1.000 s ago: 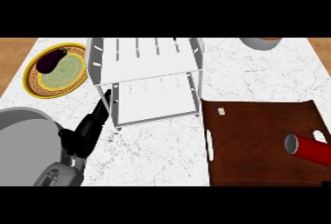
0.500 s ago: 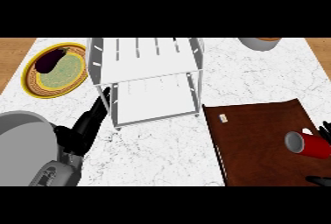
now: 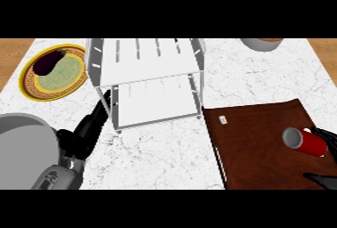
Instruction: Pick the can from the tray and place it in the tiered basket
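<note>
We are seeing our right hand (image 3: 325, 140) now closing around the red can (image 3: 305, 141), lying on the brown tray (image 3: 263, 142) at right; earlier only fingertips showed. Our left hand (image 3: 89, 127) is resting open beside the white basket (image 3: 150, 80)

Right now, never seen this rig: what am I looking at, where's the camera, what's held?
One view, from the humanoid robot's head, looking steeply down at a marbled counter. Its grey left forearm enters from the bottom edge, ending in a black hand. The left hand lies open beside the white tiered basket, holding nothing. Only black fingers of the right hand show at the right edge, on either side of the red can, which lies on its side on the brown tray. I cannot tell whether they grip it. Also there: a yellow plate with an eggplant top left, and a bowl at the top edge.
</note>
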Available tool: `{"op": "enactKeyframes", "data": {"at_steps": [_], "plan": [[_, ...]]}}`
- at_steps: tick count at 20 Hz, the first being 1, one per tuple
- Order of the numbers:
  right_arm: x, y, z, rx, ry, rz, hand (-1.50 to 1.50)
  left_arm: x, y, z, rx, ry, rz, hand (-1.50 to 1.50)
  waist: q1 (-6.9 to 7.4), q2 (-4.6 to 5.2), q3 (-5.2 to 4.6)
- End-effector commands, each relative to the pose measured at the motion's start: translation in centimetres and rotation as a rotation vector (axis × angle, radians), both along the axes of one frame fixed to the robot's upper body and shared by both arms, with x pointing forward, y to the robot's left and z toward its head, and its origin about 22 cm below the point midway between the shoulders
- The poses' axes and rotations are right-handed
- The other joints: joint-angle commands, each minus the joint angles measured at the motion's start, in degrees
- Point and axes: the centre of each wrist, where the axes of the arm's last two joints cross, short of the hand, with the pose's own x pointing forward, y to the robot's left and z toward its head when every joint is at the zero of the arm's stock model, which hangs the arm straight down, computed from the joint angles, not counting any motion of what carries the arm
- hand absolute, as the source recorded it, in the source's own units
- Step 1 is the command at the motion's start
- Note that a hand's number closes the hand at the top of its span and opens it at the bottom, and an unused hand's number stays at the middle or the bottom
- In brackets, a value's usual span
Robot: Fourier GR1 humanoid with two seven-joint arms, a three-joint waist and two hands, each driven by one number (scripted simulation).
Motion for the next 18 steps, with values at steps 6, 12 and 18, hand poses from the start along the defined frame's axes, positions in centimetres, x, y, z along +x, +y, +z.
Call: {"op": "enactKeyframes", "data": {"at_steps": [6, 12, 18], "plan": [[2.4, 1.3, 0.0, 0.221, -0.219, 0.056, 1.50, 0.8, 0.8, 1.0, -0.004, 0.015, -0.012, 0.00, 0.68, 0.44, 0.66], [4.2, 1.6, 2.0, -0.023, -0.165, 0.063, 1.50, -1.0, 0.1, -0.9, -0.012, 0.005, -0.019, 0.00, 0.82, 0.31, 0.54], [7.3, -3.1, 12.8, -1.048, 0.069, 0.080, 1.50, 1.1, -1.5, 1.0, 0.023, -0.017, -0.088, 0.00, 6.01, 1.37, -0.41]]}}
